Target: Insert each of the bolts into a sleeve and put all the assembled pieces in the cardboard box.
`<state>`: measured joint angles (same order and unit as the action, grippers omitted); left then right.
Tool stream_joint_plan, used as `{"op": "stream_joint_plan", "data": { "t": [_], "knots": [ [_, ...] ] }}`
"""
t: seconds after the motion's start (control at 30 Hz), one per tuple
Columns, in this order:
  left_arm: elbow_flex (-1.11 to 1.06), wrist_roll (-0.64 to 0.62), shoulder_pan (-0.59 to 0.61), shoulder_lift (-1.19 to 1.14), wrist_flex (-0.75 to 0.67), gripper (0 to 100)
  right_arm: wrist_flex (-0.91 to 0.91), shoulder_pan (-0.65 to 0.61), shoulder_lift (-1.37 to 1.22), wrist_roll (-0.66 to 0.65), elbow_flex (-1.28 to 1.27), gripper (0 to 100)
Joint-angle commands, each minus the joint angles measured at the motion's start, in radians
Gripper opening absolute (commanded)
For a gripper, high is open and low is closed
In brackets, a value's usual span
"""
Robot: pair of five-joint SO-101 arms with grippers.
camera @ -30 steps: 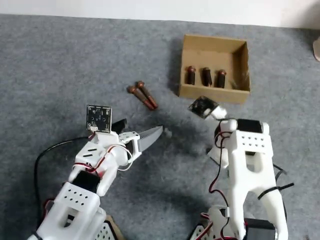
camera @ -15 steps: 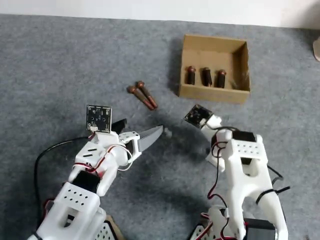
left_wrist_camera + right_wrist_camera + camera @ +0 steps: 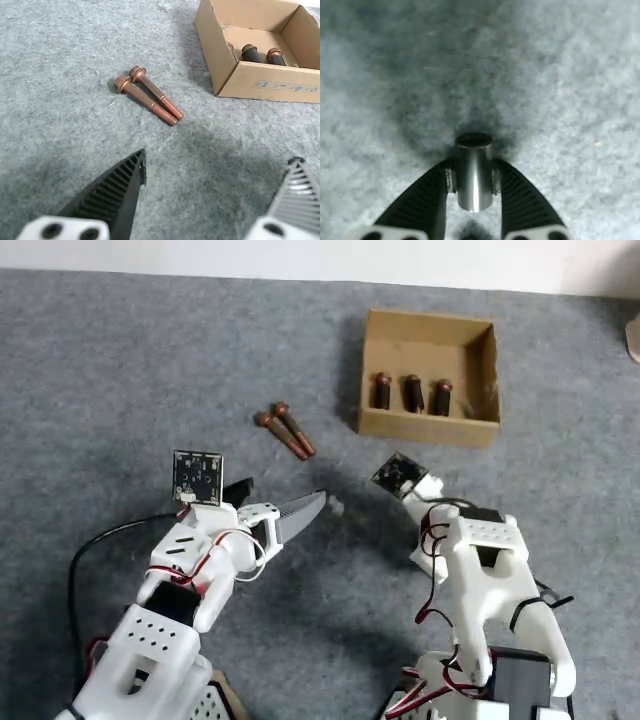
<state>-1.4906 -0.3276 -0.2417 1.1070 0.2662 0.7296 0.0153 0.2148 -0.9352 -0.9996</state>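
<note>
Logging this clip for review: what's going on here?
The right end effector is shut on a metal sleeve over the grey mat. The left end effector is open, facing two loose bolts lying side by side. Three assembled pieces already sit in the cardboard box.

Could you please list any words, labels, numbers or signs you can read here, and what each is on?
None can be read. The cardboard box carries a row of small blue marks on its outer wall, too small to make out.
</note>
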Motion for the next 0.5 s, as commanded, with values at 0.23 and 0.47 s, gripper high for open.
{"op": "stream_joint_plan", "data": {
  "t": [0.23, 0.47],
  "knots": [
    [0.045, -0.006, 0.051, 0.007, -0.018, 37, 0.004, -0.019, 0.298, 0.284, -0.044, 0.5],
    [0.189, -0.091, 0.096, 0.005, 0.173, 5, 0.116, -0.147, 0.585, 0.529, -0.127, 0.5]
  ]
}}
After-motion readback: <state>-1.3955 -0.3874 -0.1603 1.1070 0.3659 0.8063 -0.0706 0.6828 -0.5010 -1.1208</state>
